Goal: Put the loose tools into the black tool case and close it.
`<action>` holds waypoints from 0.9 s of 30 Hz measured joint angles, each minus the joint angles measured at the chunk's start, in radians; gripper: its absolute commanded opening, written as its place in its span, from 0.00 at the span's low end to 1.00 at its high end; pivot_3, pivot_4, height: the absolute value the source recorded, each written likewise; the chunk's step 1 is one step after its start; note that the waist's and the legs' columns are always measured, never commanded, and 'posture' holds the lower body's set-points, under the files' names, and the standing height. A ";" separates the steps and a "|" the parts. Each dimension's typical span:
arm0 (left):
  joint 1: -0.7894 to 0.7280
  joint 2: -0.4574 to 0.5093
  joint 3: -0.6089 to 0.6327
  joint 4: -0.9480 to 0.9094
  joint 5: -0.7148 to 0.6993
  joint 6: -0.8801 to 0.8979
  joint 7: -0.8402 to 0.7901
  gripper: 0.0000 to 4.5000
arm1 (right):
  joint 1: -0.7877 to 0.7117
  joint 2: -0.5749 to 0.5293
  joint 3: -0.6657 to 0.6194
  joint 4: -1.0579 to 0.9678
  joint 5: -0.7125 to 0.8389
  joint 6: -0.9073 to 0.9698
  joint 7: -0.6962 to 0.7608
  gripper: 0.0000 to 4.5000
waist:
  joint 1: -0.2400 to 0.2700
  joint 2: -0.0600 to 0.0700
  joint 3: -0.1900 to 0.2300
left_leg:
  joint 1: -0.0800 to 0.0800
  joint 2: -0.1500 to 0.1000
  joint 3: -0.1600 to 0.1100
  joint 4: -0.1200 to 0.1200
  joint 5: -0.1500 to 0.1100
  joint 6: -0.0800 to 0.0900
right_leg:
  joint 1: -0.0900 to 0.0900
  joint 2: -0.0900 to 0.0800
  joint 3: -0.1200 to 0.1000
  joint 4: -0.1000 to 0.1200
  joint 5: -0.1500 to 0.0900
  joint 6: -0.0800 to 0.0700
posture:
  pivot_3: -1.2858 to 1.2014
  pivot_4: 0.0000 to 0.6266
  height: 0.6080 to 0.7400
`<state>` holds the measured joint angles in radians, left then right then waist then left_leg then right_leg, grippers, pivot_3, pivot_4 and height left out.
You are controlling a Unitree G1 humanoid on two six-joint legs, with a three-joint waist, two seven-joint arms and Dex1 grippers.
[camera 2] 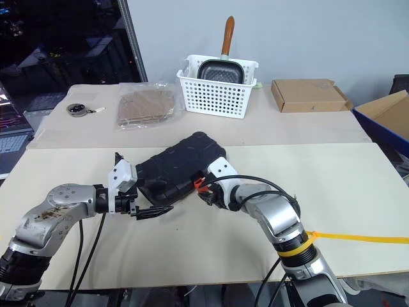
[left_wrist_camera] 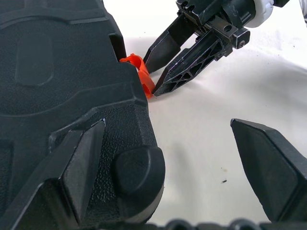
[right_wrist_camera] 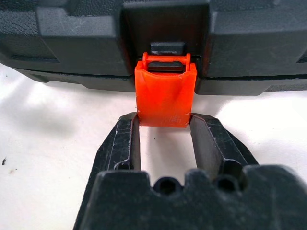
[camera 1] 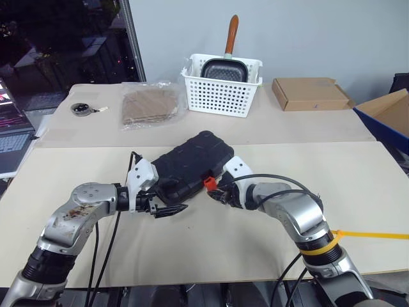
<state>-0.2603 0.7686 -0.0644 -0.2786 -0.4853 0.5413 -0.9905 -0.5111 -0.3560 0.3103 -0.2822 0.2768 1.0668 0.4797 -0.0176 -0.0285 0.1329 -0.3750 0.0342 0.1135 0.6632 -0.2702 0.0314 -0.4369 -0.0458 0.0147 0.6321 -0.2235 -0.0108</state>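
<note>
Here the right gripper [right_wrist_camera: 164, 122] has its two fingers on both sides of the orange latch [right_wrist_camera: 164, 98], touching its lower corners, so it is pinching the latch at the front edge of the black tool case [camera 1: 188, 165]. The latch looks not fully pressed flat; its upper loop sits just at the catch of the lid. The case itself lies with its two halves together on the table [camera 1: 358, 192], turned diagonally, between the two arms. No loose tools lie on the table, so I judge that they are already inside and only the locking remains.

The left gripper [camera 1: 167, 209] is released, with fingers wide apart: one finger [left_wrist_camera: 84, 165] rests against the near corner of the case, the other one hangs free over the table beside it. It holds nothing.

To do this step well, I think the right gripper should push the latch toward the case wall and a little upward, until it snaps over the catch, without squeezing so strongly that the latch bends. The left gripper can brace the corner of the case, because the case may slide away on the smooth table when it is pushed.

Farther back stand a white basket [camera 1: 220, 96] with a pan [camera 1: 223, 67], a cardboard box [camera 1: 311, 93] and a plastic bag [camera 1: 150, 105].
</note>
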 measured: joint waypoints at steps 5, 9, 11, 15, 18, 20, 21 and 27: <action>0.004 -0.002 0.000 0.008 0.012 -0.019 -0.004 1.00 | 0.007 0.000 -0.002 -0.001 0.000 -0.015 0.000 0.28 | 0.000 0.000 0.000 | 0.000 0.000 0.000 0.000 0.000 0.000 | 0.000 0.000 0.000 0.000 0.000 0.000 | 0.52 0.24 1.00; 0.004 -0.005 0.000 0.008 0.014 -0.019 -0.003 1.00 | 0.008 -0.006 -0.002 -0.007 0.000 -0.022 0.000 0.28 | -0.001 0.000 0.000 | 0.000 0.000 0.000 0.000 0.000 0.000 | 0.000 0.000 0.000 0.000 0.000 0.000 | 0.52 0.24 1.00; 0.004 -0.006 0.000 0.008 0.015 -0.019 -0.002 1.00 | 0.008 -0.010 -0.002 -0.014 0.000 -0.022 0.001 0.28 | -0.001 0.000 0.000 | 0.000 0.000 0.000 0.000 0.000 0.000 | 0.000 0.000 0.000 0.000 0.000 0.000 | 0.52 0.24 1.00; 0.003 -0.006 0.001 0.008 0.016 -0.017 -0.001 1.00 | 0.008 -0.018 -0.002 -0.026 -0.001 -0.023 0.002 0.28 | -0.003 0.000 0.000 | 0.000 0.000 0.000 0.000 0.000 0.000 | 0.000 0.000 0.000 0.000 0.000 0.000 | 0.52 0.24 1.00; 0.003 -0.006 0.001 0.009 0.019 -0.017 -0.001 1.00 | 0.006 -0.023 -0.002 -0.033 -0.003 -0.027 0.008 0.28 | -0.004 0.000 0.000 | 0.000 0.000 0.000 0.000 0.000 0.000 | 0.000 0.000 0.000 0.000 0.000 0.000 | 0.52 0.24 1.00; 0.003 -0.007 0.001 0.009 0.020 -0.017 -0.001 1.00 | 0.003 -0.024 -0.001 -0.039 -0.007 -0.032 0.012 0.26 | -0.004 0.000 0.000 | 0.000 0.000 0.000 0.000 0.000 0.000 | 0.000 0.000 0.000 0.000 0.000 0.000 | 0.52 0.24 1.00; 0.003 -0.008 0.001 0.009 0.020 -0.017 -0.001 1.00 | 0.003 -0.024 -0.001 -0.040 -0.009 -0.032 0.013 0.26 | -0.004 0.000 0.000 | 0.000 0.000 0.000 0.000 0.000 0.000 | 0.000 0.000 0.000 0.000 0.000 0.000 | 0.52 0.24 1.00; 0.003 -0.010 0.001 0.007 0.021 -0.013 0.004 1.00 | -0.011 -0.026 -0.001 -0.055 -0.017 -0.032 0.020 0.26 | -0.005 0.000 0.000 | 0.000 0.000 0.000 0.000 0.000 0.000 | 0.000 0.000 0.000 0.000 0.000 0.000 | 0.52 0.24 1.00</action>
<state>-0.2575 0.7581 -0.0634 -0.2719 -0.4648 0.5287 -0.9865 -0.5219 -0.3824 0.3090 -0.3371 0.2600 1.0347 0.4997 -0.0223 -0.0285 0.1329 -0.3747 0.0345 0.1136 0.6632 -0.2701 0.0312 -0.4369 -0.0454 0.0149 0.6325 -0.2234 -0.0110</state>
